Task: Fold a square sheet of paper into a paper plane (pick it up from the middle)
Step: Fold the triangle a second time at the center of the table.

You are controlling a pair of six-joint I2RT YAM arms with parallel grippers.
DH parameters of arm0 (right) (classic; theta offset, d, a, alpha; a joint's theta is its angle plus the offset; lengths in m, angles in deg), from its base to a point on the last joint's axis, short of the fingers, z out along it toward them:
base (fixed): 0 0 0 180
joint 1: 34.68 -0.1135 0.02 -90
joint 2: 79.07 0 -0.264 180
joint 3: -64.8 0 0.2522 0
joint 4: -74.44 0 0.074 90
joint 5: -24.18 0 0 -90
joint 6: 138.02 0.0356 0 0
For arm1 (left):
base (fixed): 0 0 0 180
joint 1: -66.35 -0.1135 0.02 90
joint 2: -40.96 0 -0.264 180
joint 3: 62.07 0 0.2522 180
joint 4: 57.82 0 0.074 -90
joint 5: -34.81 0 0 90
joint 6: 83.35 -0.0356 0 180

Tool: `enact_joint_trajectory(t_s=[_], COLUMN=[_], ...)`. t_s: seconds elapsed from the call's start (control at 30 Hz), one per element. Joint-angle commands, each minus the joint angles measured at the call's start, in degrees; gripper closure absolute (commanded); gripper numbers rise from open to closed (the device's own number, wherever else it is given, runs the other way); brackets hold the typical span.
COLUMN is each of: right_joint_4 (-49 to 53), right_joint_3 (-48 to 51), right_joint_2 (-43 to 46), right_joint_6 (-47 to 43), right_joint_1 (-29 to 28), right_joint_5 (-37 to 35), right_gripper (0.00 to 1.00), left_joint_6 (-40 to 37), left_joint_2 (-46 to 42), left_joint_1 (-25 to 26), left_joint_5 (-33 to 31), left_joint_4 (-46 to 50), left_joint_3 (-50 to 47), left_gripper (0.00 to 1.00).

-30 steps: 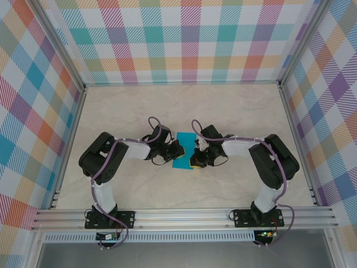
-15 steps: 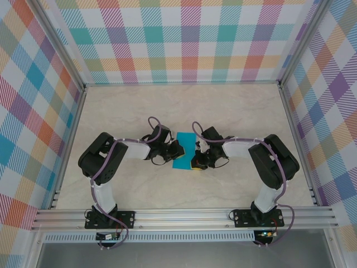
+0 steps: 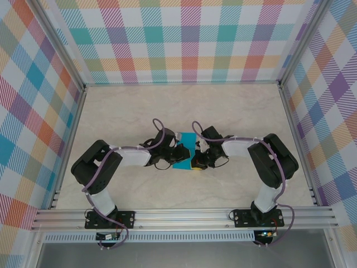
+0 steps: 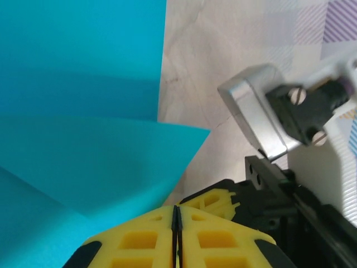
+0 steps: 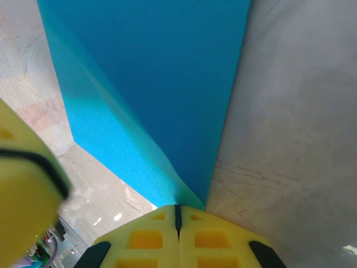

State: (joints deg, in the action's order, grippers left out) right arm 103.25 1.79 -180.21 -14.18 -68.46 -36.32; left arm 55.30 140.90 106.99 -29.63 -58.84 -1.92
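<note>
The square sheet of paper (image 3: 184,148) is teal-blue and lies mid-table between my two grippers, partly folded. In the left wrist view the paper (image 4: 78,111) has a raised flap whose corner points right. My left gripper (image 4: 176,215) has its yellow fingers pressed together at that flap's lower edge; I cannot tell whether any paper sits between them. In the top view the left gripper (image 3: 179,154) overlaps the sheet's left side. My right gripper (image 5: 178,211) is shut on a near corner of the paper (image 5: 156,84), which rises from the table into its jaws.
The marble-look table (image 3: 234,111) is walled by plaid panels (image 3: 184,39), with an aluminium rail (image 3: 184,215) at the near edge. The right gripper's yellow finger (image 4: 215,201) sits just beside my left fingertips. A blurred yellow finger (image 5: 22,167) of the left gripper crowds the right wrist view.
The left arm's elbow dropped toward the near left and its gripper slid right, onto the paper's left edge. The right arm and the paper stayed nearly still.
</note>
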Motion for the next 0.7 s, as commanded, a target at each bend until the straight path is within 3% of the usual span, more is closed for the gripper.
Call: enact_joint_trajectory(t_s=[0.0,0.27,0.67], right_joint_4=[3.13,3.11,1.25], right_joint_3=[0.26,0.03,-2.71], right_joint_2=[-2.94,-3.10,1.08], right_joint_6=[-0.91,-0.80,0.39], right_joint_1=[-0.15,-0.16,-0.15], right_joint_5=[-3.53,-3.73,-1.02], right_gripper=[0.97,0.97,0.97], left_joint_6=[0.44,1.32,1.47], left_joint_2=[1.67,5.23,5.98], left_joint_1=[0.92,1.37,1.34], left_joint_5=[-1.35,0.02,-3.40], left_joint_4=[-0.42,-1.04,3.32], left_joint_3=[-0.33,-0.07,-0.69], left_gripper=[0.91,0.94,0.96])
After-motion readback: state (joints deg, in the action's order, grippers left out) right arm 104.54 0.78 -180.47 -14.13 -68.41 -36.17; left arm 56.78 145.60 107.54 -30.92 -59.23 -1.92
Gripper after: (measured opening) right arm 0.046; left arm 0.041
